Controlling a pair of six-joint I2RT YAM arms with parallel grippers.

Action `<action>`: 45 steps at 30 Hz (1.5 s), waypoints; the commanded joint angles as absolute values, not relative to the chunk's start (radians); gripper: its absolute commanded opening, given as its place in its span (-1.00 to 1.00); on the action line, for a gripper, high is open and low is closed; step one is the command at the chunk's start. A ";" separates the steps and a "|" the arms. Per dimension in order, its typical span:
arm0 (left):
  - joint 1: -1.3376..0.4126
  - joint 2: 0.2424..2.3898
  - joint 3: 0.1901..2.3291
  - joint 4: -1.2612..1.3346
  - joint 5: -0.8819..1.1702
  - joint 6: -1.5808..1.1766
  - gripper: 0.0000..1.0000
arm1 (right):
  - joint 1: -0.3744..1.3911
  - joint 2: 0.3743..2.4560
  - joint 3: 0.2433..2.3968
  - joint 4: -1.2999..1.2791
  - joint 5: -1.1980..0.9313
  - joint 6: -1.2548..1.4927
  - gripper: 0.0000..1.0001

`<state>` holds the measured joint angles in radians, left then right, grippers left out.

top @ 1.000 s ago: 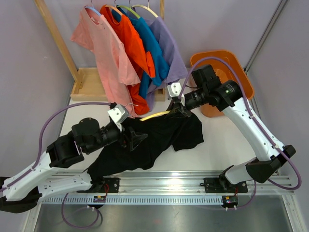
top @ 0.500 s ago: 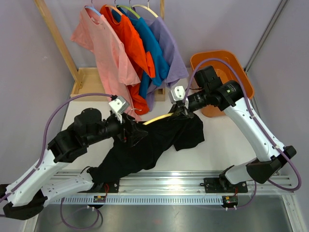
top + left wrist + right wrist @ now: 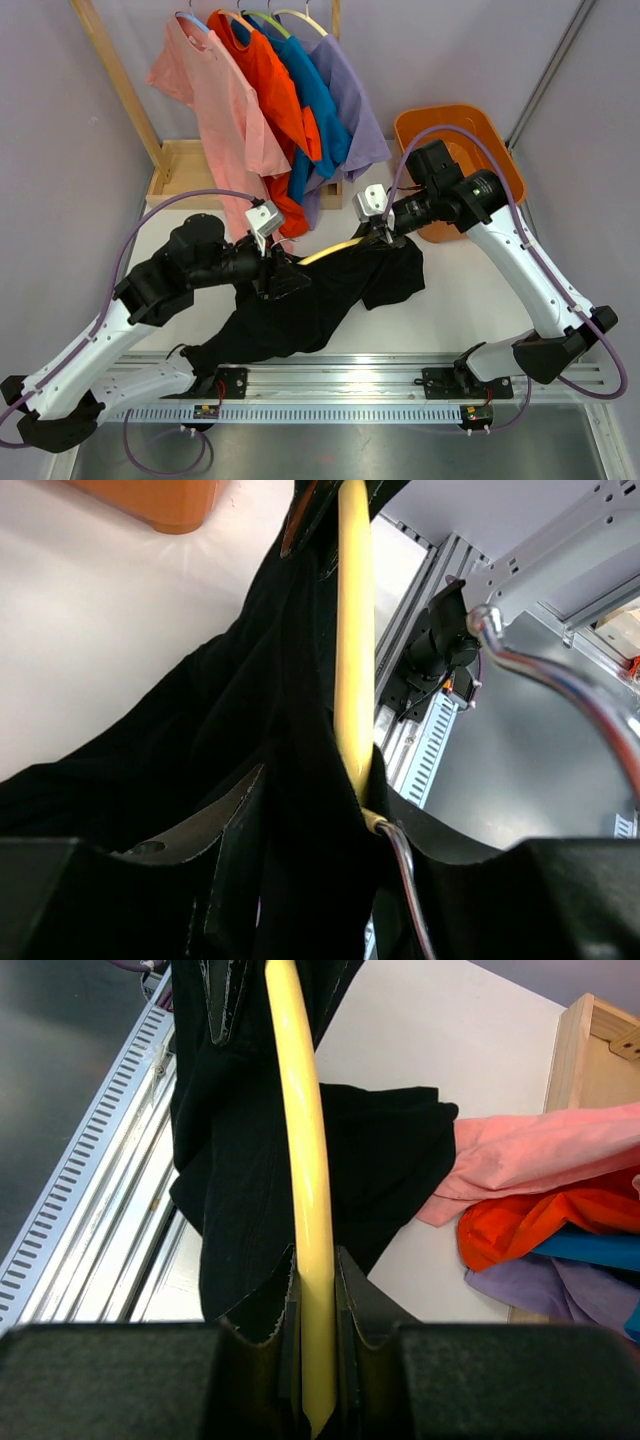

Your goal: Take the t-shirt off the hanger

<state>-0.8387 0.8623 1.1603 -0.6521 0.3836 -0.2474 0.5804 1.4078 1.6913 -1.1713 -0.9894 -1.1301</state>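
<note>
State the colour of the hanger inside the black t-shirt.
Pale yellow. The curved hanger shows best in the right wrist view.

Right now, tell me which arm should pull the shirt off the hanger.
Left, probably: the right gripper clamps the yellow hanger, while the left gripper sits in the black t-shirt by the hook.

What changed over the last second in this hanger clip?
The left gripper moved slightly rightward and closed on the black t-shirt by the hook. The right gripper shifted slightly right, clamped on the yellow hanger throughout. Nothing was visibly released. The hanging shirts and orange bin stayed put.
</note>
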 commanded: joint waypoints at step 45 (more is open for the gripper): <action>-0.819 0.788 1.057 -0.499 0.232 -0.403 -1.00 | 0.460 1.485 1.572 -0.565 -0.805 0.146 0.34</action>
<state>-0.8253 0.8112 1.0004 -0.5755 0.2344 -0.4213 0.4610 1.4746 1.5738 -0.6235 -0.8703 0.0391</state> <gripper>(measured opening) 0.412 0.684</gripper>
